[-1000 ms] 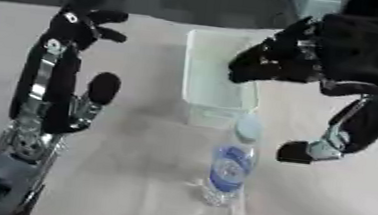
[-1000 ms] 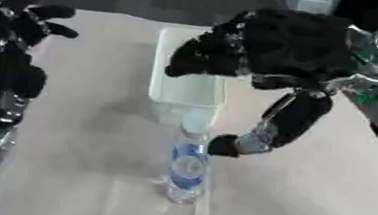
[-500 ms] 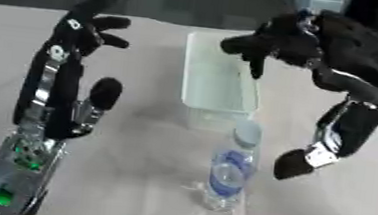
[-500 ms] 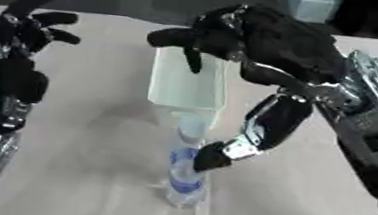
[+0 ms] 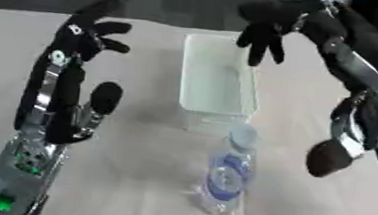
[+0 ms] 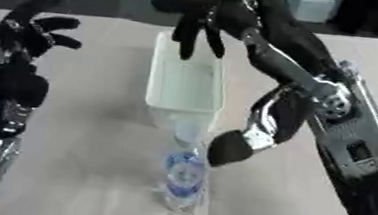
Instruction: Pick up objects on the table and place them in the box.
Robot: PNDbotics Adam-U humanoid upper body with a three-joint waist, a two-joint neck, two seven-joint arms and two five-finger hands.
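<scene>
A clear plastic water bottle (image 5: 225, 176) with a blue label stands upright on the table, just in front of the near end of the pale green box (image 5: 216, 83). My right hand (image 5: 269, 25) hovers over the far right corner of the box, fingers spread and pointing down, holding nothing. My left hand (image 5: 88, 33) is raised at the left of the box, fingers spread and relaxed, with nothing in it. The inside of the box looks bare where it shows.
The light tabletop (image 5: 132, 174) spreads around the box and bottle. My right forearm (image 6: 316, 98) crosses the right side of the view above the table. Dark floor lies beyond the far table edge.
My right hand has risen and moved toward the far end of the box, its fingers uncurling and now pointing down. The left arm shifted slightly. The bottle has stayed in place.
</scene>
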